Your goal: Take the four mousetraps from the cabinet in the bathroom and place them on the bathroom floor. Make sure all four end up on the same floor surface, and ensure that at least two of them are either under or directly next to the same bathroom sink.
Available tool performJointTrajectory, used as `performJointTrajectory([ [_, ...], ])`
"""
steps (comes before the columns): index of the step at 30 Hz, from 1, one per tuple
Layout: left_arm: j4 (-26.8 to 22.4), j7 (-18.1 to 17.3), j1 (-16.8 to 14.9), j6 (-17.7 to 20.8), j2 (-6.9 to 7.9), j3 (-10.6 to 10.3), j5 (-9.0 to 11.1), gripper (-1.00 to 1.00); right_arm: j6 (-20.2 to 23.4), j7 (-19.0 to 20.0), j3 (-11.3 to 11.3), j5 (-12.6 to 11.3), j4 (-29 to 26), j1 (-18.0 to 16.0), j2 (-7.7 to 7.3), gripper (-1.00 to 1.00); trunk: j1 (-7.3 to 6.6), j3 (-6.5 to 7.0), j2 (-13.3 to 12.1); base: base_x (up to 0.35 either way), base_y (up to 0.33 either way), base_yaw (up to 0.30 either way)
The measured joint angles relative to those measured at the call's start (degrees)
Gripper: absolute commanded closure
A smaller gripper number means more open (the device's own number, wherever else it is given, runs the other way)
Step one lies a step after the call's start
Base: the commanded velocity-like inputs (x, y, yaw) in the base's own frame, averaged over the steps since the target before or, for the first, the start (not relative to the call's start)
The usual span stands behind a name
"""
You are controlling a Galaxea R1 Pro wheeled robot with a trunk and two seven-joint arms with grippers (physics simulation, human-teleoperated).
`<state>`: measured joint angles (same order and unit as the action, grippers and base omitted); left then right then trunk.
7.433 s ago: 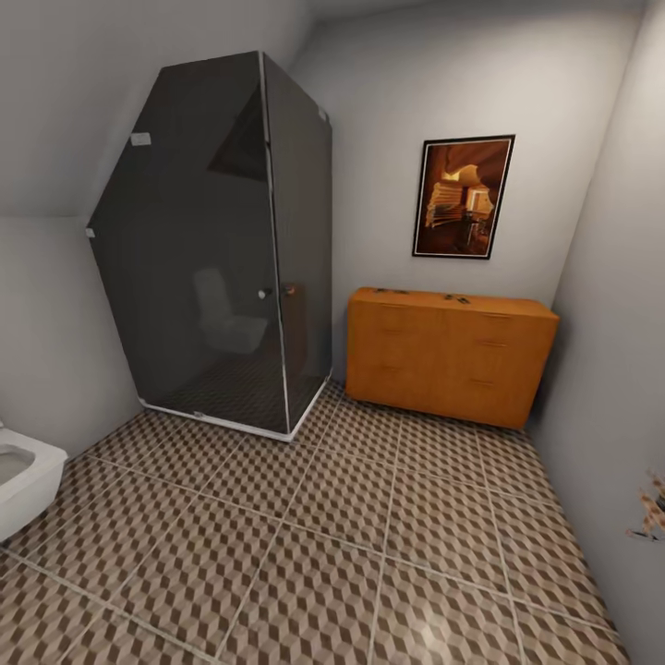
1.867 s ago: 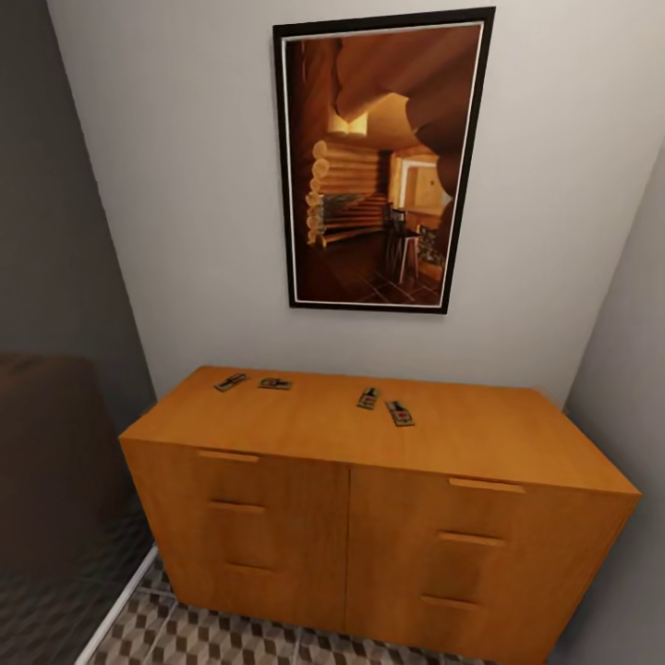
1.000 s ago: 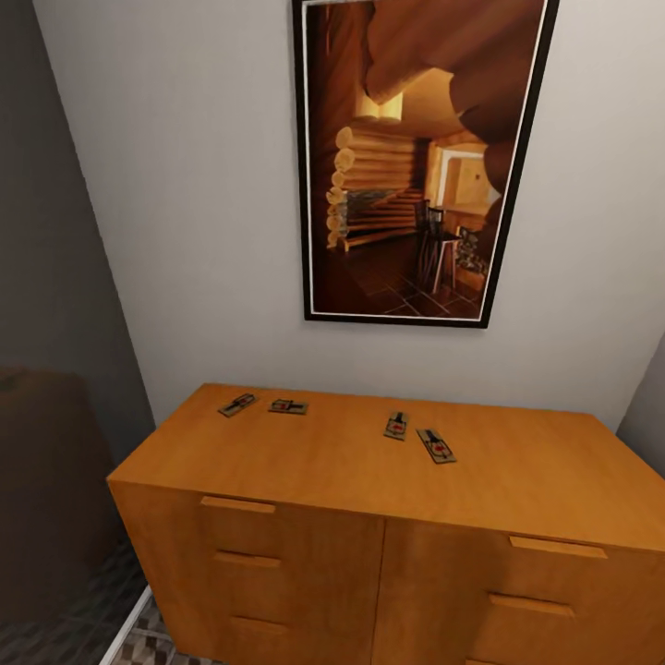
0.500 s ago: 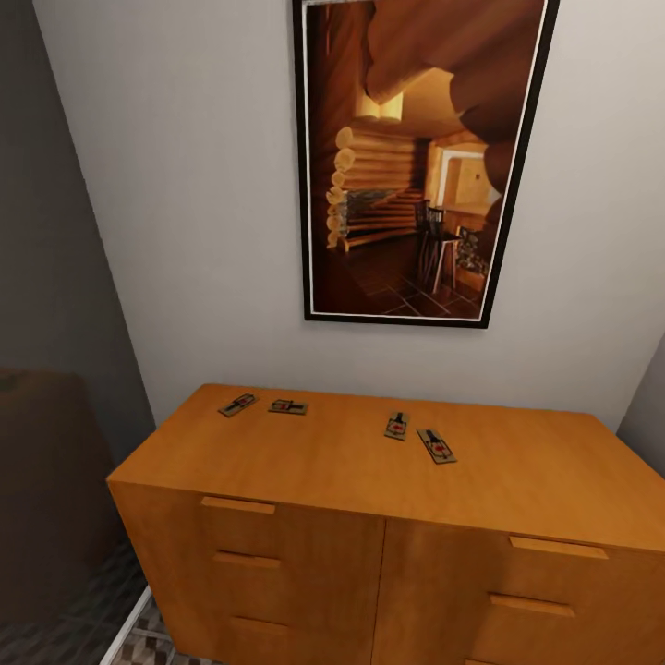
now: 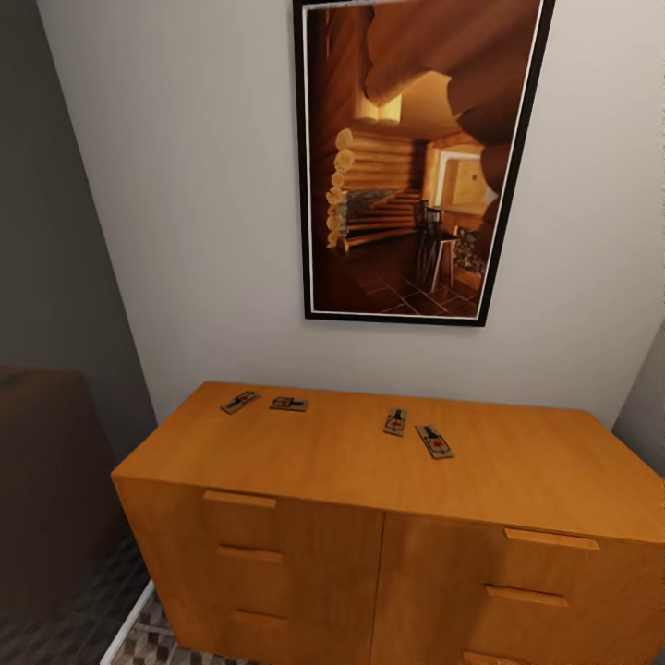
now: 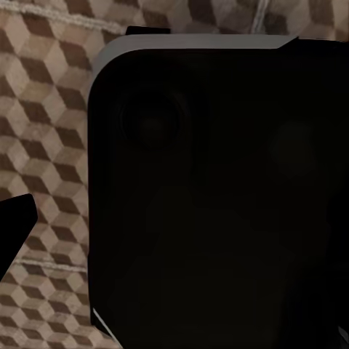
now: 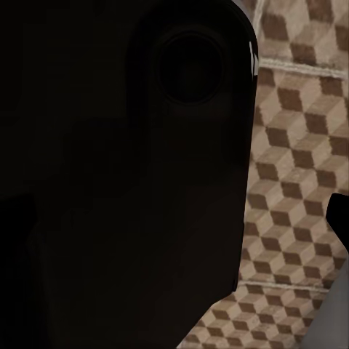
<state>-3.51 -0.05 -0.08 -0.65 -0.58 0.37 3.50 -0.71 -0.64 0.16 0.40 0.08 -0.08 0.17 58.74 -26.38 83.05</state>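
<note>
Several mousetraps lie flat on top of the orange-brown cabinet. Two sit at its back left, one beside the other. Two more lie near the middle, one close to the other. The bathroom floor with its cube pattern shows at the cabinet's foot. Both wrist views look down at this floor past a dark part of my own body. A black fingertip stands at the left wrist view's edge, and another fingertip at the right wrist view's edge. Nothing is between the fingers. The sink is out of view.
A framed picture of a log interior hangs on the grey wall above the cabinet. A dark glass shower wall stands to the cabinet's left. A grey side wall closes in on the right.
The head camera came from across the room right up to the cabinet, then shifted only slightly in the last second. The mousetraps lie where they were.
</note>
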Motion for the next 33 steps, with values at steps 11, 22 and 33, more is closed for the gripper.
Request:
performJointTrajectory([
  [11,-0.03,-0.03,0.00,-0.06,-0.03,-0.03,-0.07,-1.00,0.01,0.00,0.00,0.00,0.00,0.00,0.00,-1.00,-0.01,0.00,0.00,-0.013,0.000,0.000],
  [22,-0.04,-0.03,0.00,-0.06,-0.03,-0.04,-0.08,-1.00,0.00,0.00,-0.05,-0.02,0.00,0.00,0.00,-1.00,-0.01,0.00,0.00,-0.025,0.000,-0.004],
  [33,-0.01,-0.03,0.00,-0.06,-0.03,-0.11,-0.08,-1.00,0.00,0.00,-0.23,-0.16,0.00,0.00,0.00,-1.00,-0.01,0.23,0.00,-0.002,0.000,-0.124],
])
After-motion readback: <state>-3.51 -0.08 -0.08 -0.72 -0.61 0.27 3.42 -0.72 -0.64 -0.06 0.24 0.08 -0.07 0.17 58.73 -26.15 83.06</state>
